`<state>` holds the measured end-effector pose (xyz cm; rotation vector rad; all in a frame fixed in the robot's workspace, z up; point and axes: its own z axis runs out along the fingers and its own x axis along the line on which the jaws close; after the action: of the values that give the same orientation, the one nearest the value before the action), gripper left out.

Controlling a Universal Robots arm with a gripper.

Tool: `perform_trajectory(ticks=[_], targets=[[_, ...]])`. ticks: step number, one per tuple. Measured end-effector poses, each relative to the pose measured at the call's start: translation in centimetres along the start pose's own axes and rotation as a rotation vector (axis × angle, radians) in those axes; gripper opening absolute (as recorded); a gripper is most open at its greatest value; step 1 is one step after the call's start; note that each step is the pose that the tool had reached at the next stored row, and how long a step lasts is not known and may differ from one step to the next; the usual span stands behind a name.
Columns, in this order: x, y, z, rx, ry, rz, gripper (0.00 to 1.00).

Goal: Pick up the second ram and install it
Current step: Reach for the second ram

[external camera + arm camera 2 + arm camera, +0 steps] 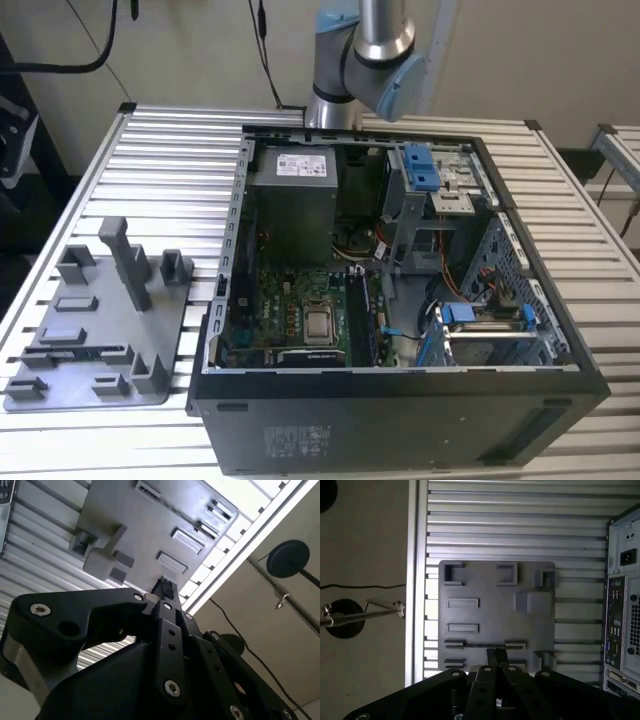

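Silver arm tube (385, 18), grey joint (345, 60), pale blue cap (402, 85), matte black pincer (164, 587) links, bright silver screws (172, 688).

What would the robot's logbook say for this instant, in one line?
claw: shut, nothing seen in it | position: above grey fixture plate | computer case: open, on slatted table

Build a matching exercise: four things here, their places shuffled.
1. grey plastic fixture plate with upright blocks
2. green motherboard
3. grey metal power supply box
4. silver-and-blue robot arm

A. inside the open black computer case, end away from the arm
B. standing beyond the case's far end
C. on the slatted metal table, at the exterior view's left of the case
D. inside the case, end nearest the arm

Pairs: 1-C; 2-A; 3-D; 4-B
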<state>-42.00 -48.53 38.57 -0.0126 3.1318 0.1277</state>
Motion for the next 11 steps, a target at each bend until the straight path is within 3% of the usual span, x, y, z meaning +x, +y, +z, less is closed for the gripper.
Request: perform_trajectory(ticks=[8, 11], targets=[[0.01, -1.71, -0.12, 0.0000, 0.0000, 0.000, 0.11], [0.02, -1.91, -0.13, 0.0000, 0.0000, 0.000, 0.11]])
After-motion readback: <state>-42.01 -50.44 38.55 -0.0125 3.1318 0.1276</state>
